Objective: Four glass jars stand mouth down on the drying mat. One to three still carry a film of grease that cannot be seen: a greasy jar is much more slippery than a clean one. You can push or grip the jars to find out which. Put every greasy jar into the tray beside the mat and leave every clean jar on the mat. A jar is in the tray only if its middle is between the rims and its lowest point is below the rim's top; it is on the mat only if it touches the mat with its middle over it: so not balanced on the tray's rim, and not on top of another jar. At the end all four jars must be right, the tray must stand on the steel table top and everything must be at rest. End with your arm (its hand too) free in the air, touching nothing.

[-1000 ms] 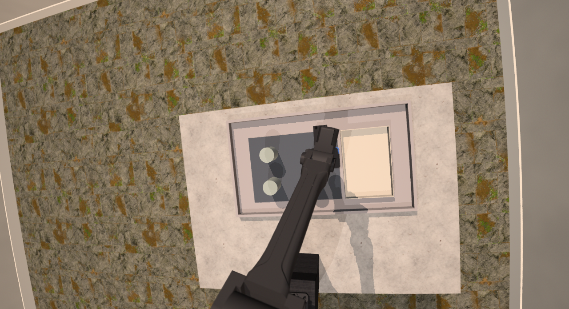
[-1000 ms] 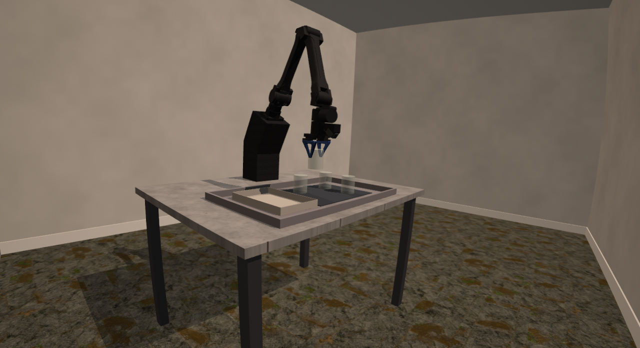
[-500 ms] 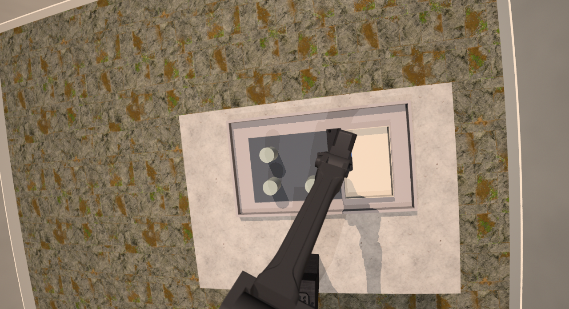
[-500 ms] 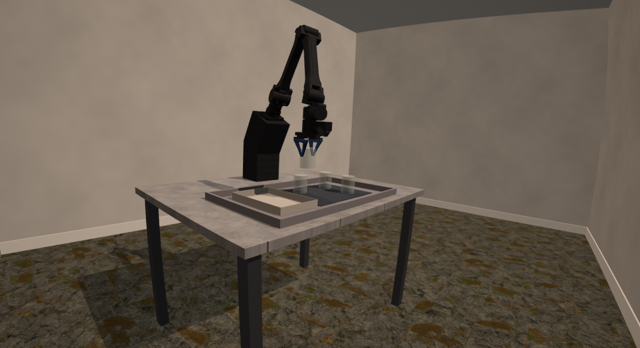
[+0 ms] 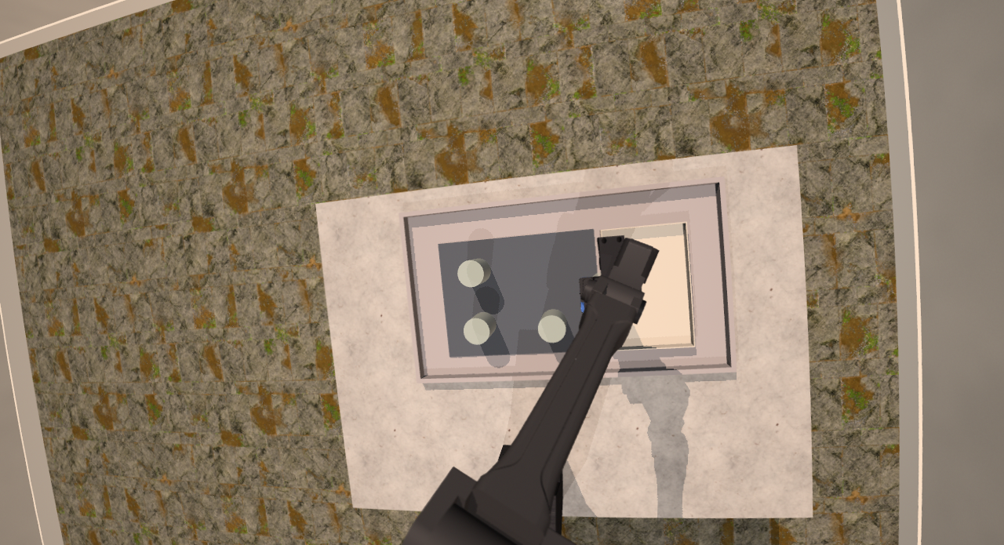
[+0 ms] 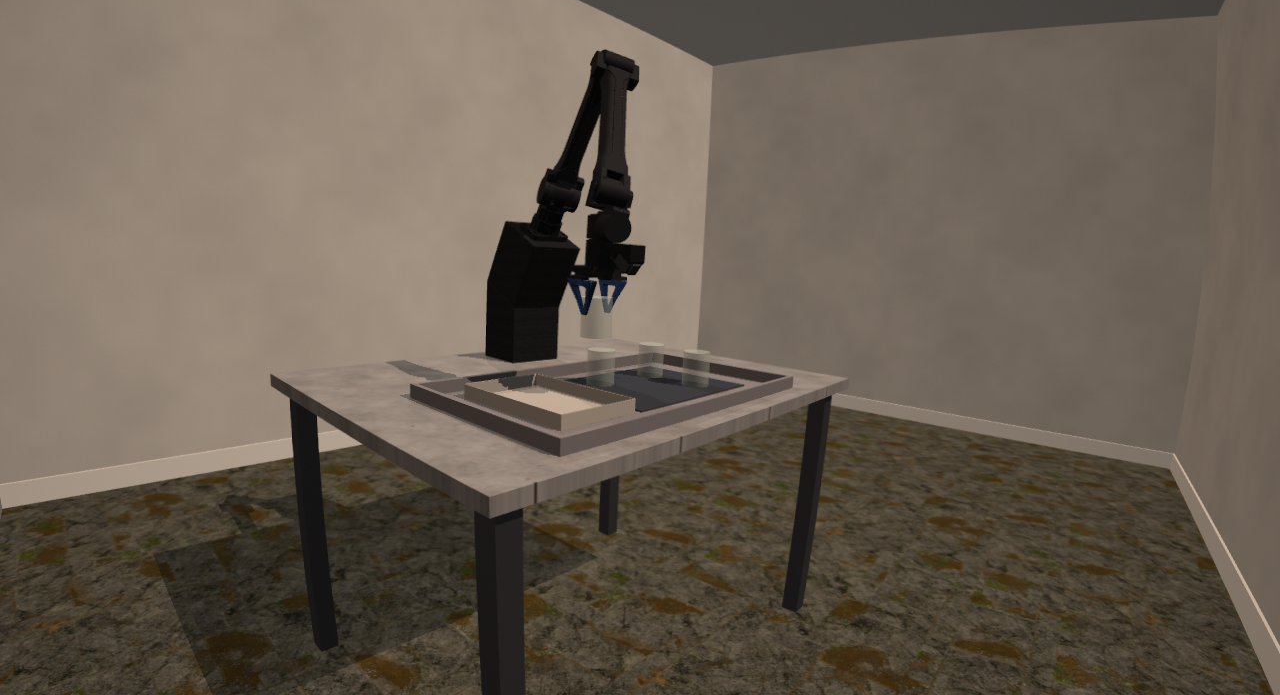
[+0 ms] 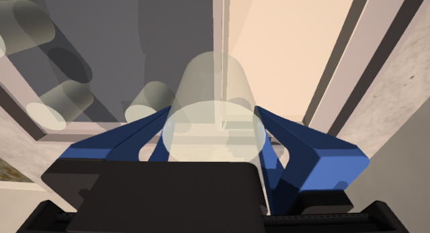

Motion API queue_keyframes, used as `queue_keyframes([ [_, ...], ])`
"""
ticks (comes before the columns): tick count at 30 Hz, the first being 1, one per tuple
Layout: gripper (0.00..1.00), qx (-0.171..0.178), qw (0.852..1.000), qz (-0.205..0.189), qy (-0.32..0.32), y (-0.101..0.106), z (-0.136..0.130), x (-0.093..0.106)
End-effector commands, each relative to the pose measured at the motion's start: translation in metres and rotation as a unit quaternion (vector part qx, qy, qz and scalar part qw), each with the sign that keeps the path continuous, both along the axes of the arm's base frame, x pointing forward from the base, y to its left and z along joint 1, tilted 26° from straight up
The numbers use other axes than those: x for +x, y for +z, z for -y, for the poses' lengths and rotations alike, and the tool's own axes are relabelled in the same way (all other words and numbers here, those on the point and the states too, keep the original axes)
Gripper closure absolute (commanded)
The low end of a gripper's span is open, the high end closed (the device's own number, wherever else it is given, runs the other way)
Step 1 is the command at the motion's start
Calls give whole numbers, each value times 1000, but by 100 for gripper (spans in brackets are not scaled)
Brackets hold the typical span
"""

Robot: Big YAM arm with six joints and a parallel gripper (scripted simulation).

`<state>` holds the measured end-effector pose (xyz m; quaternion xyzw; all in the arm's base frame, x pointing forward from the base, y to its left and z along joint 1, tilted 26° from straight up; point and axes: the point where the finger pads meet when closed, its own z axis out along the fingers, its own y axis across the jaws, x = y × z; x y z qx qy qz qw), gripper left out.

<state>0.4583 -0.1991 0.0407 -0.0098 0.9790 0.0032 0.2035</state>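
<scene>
- Gripper (image 6: 597, 304) (image 7: 213, 111), blue triangular fingers on a black body: jaws a good way apart, closed onto the sides of one jar, which fills the space between them.
- Held jar (image 6: 596, 319) (image 7: 215, 92), a pale, translucent glass cylinder: upright, raised above the table; in the wrist view it overlaps the boundary between mat and tray.
- Drying mat (image 5: 519, 282) (image 6: 698, 390) (image 7: 175, 25), dark grey, flat, rectangular: bears three jars, all upright and apart from one another.
- First standing jar, translucent greenish-white glass (image 5: 472, 273) (image 7: 30, 28): at the mat's end away from the tray.
- Second standing jar, same glass and shape (image 5: 478, 329) (image 7: 64, 103): at that same end, near the first.
- Third standing jar, likewise a pale glass cylinder (image 5: 551, 328) (image 6: 600, 367) (image 7: 151, 100): nearer the tray than the other two.
- Tray, shallow, rectangular, cream-beige, low-walled (image 5: 670, 289) (image 6: 597, 414) (image 7: 289, 55): just beside the mat, with no jar resting in it.
- Surrounding frame, low, pinkish-grey, rectangular (image 5: 724, 282) (image 6: 666, 429): encloses mat and tray.
- Table, mottled pale top, dark legs (image 5: 765, 373) (image 6: 384, 422): supports the whole arrangement.
- Arm, black, jointed (image 5: 575, 380) (image 6: 614, 127): reaches over the frame, the gripper pointing downward.
- Grease on any jar: cannot be told by eye.
</scene>
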Motion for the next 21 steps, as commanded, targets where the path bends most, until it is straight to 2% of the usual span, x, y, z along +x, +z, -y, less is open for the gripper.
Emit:
queue_keyframes([
  [1, 100, -14, 1000, 20, 3, 21, 25, 10],
  [21, 100, -14, 1000, 20, 3, 16, 76, -3],
])
